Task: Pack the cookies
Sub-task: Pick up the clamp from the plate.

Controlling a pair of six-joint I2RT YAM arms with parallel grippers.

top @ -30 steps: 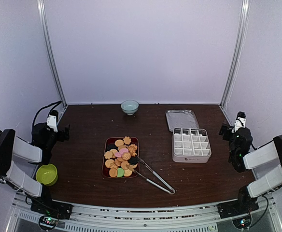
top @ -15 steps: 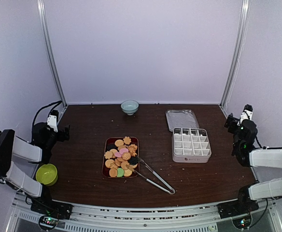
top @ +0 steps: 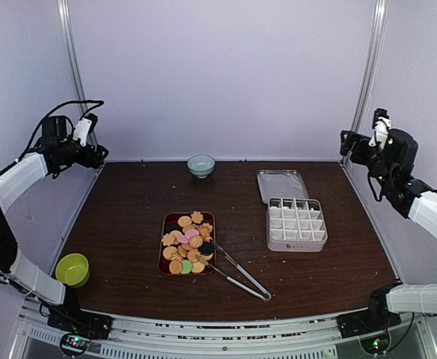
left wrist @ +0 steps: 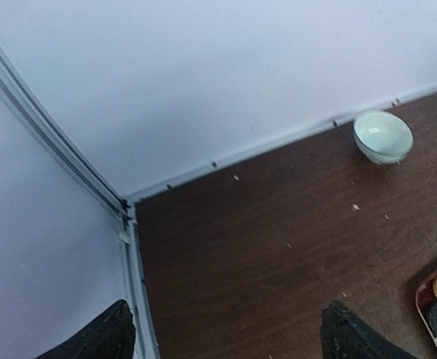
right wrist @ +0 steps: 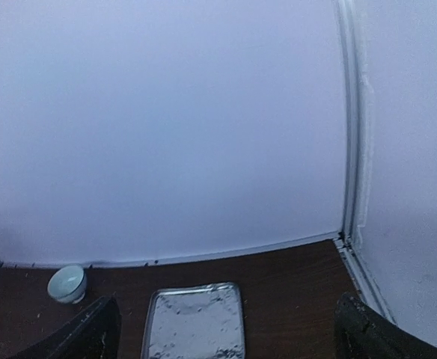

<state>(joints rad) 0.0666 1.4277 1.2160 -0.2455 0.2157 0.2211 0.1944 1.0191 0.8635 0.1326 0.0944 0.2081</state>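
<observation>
Basically not started, judging by layout. Shows cookies heaped on red tray, centre-left of surface; none visible in divided box to the right. Shows lid off, lying just behind box. Shows tongs with tips at near-right corner of tray, touching the pile, handles angled toward front edge.

Puts left tool high over far-left corner, fingers wide apart, gripping nothing. Puts right tool high over far-right corner, equally spread, empty. Leaves both well apart from tray, tongs and box.

Risks, as guesses:
- Could slip off tongs on pickup, since thin and lying flat.
- Could drag or flick cookies off tray when lifting tongs, tips being against the heap.
- Could grab two at once or crack one, given overlapping stack.
- Could miss a cell or land on a divider, cells looking small against cookie size.
- Could shove tray sideways if coming down off-centre.

Also notes pale bowl at rear and green bowl near left edge, neither near likely path.
</observation>
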